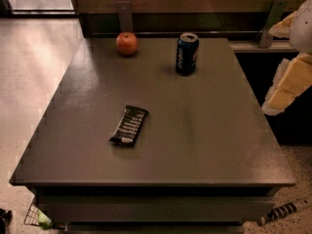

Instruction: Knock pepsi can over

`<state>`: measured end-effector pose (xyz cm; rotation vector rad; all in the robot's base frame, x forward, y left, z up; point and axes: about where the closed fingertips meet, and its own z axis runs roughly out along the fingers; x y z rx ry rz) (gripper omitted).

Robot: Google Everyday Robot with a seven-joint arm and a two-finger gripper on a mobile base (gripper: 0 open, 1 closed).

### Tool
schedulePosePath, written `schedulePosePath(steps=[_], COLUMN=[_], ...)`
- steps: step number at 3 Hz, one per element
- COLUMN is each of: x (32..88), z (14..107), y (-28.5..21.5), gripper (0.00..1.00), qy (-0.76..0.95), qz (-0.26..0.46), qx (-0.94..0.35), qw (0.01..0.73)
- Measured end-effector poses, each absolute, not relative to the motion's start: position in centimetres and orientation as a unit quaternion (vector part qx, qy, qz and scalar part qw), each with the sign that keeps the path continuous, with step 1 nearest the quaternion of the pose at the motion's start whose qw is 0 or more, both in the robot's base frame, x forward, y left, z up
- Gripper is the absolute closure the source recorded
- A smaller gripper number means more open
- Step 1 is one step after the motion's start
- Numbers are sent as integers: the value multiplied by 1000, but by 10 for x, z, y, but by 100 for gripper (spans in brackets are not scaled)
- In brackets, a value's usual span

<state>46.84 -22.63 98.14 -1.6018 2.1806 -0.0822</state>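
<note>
The pepsi can (187, 53) stands upright near the far edge of the table (209, 135), a little right of the middle, its silver top showing and its pale lettering turned toward the camera; the lettering itself is too blurred to read. To its left, apart from it and also near the far edge, sits a red apple (126, 43); well nearer the camera, left of centre, a black candy bar (129, 125) lies flat and slightly slanted.

My gripper (288, 87) hangs off the right side of the table, beyond its edge, well apart from the can and touching nothing that I can see; it shows only as pale cream and yellow blocks slanting down and to the left, and the frame's right edge cuts it off, so most of my arm is out of sight; whether the gripper is open or closed I cannot tell.

Behind the table runs a dark rail with two grey brackets (125, 14); the light floor (34, 77) spreads to the left. Under the near right corner a striped black-and-white object (285, 211) pokes out, partly hidden; at the near left corner a small green thing (43, 220) is too small to make out.
</note>
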Motion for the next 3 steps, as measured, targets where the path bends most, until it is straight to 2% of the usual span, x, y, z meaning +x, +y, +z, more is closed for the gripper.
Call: schedulePosePath(steps=[1,2,3], x=[507,569,608], z=[984,966,949], y=[-233,-226,-214], gripper=[0,0,0], qy=[790,776,759], qz=[-15,49,102], qx=[-539,-483,-445], qw=[292,402,464])
